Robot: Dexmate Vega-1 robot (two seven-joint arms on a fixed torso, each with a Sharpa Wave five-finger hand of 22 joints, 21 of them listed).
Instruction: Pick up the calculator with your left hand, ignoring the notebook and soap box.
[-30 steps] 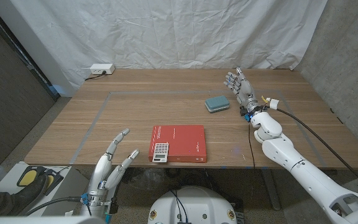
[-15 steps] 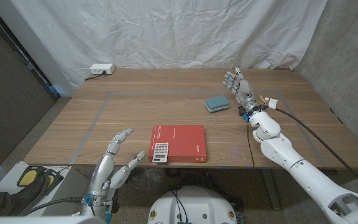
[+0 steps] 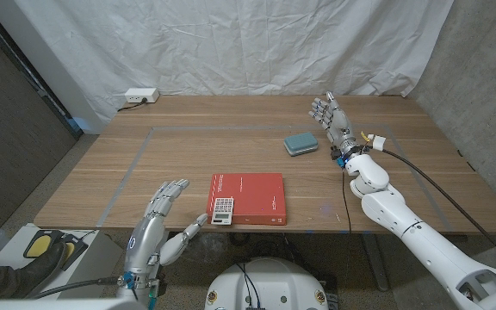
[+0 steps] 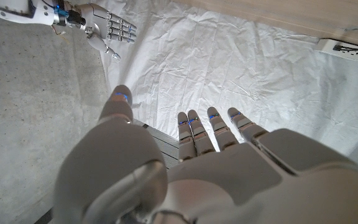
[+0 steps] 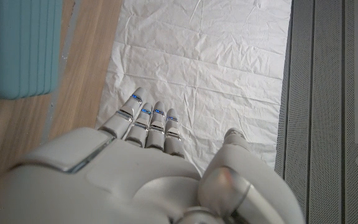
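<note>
Small grey calculator (image 3: 222, 209) flat on red notebook's (image 3: 257, 197) near-left corner

Table (image 3: 386, 129): wood, matt, visible grain. Backdrop (image 3: 257, 43): white cloth, creased. Notebook (image 3: 252, 196): red cover, matt. Calculator (image 3: 222, 209): pale plastic. Soap box (image 3: 300, 144): teal, ribbed, plastic-looking. Left hand (image 3: 158, 232), right hand (image 3: 330, 116): smooth grey plastic shells, slight sheen.

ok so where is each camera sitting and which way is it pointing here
Head view: on the robot's head, looking down over the table at the calculator, red notebook and teal soap box; shows the left hand and right hand.
Left wrist view: on the left wrist, looking along the left hand toward the white sheet.
Right wrist view: on the right wrist, along the right hand, soap box beside it.
Shared: the left wrist and head views both show the right hand.
</note>
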